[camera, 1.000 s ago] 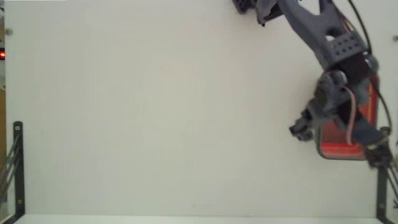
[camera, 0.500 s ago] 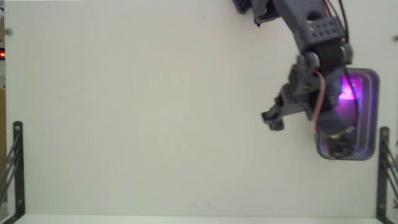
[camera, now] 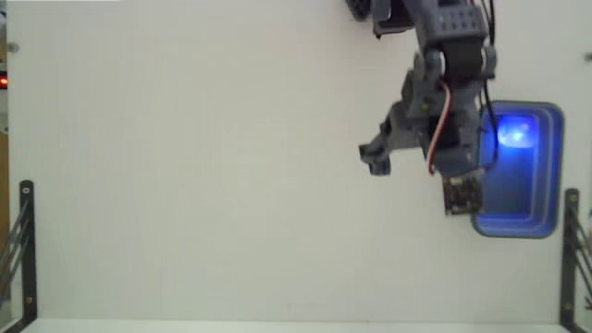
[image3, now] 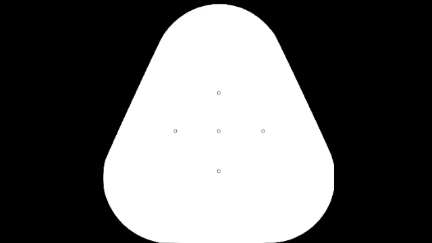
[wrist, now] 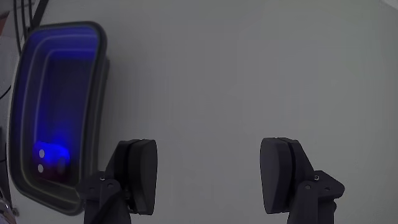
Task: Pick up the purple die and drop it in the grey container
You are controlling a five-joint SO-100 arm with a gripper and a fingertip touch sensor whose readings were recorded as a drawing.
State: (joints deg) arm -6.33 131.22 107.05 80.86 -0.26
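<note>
Pincer (wrist: pixel 208 180) released, jaws wide apart, nothing between them, over bare tabletop (camera: pixel 185 166). Purple die (wrist: pixel 50 155) sits inside grey container (wrist: pixel 99 74), glowing blue, left of pincer in wrist view.

The arm (camera: pixel 444 55) is made of dark grey, blue-tinted plastic parts with a black motor block between them. Near its top one part carries a flat plate with rows of small holes. A thin red-and-white cable – plus black ones – runs down along the links. In the wrist view the gripper (wrist: pixel 211 174) has two dark, rounded, flat pads – each on a grey bracket; a small screw sits beside the right-hand one.
</note>
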